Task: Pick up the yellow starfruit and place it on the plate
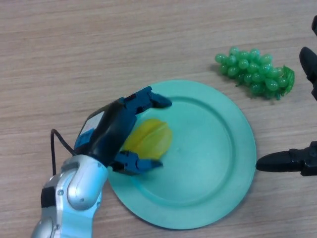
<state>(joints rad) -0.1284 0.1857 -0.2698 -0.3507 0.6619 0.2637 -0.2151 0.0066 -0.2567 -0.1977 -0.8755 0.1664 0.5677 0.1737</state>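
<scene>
Head view shows the left hand (pixel 115 134) curled around the yellow ribbed starfruit (pixel 148 139), opening to release it on the left part of the round green plate (pixel 218 148). Delivery looks nearly done; only release and withdrawal remain. The right hand (pixel 292 161), fingers extended, idles beside the plate's right rim.

The starfruit (pixel 150 138) is a plain, waxy yellow, lying between the thumb and fingers of the left robot hand (pixel 115 133), which is black with bright blue panels and a pale grey patch on its back. The arm behind that robot hand is silvery white. The plate (pixel 218 163) under and beyond the robot hand is a flat mint green with no pattern. Farther off, past the plate, the bunch of grapes (pixel 255 73) is a glossy bright green. The right robot hand (pixel 282 161) is all black. The table (pixel 74 54) is light brown with fine wood-grain streaks.
</scene>
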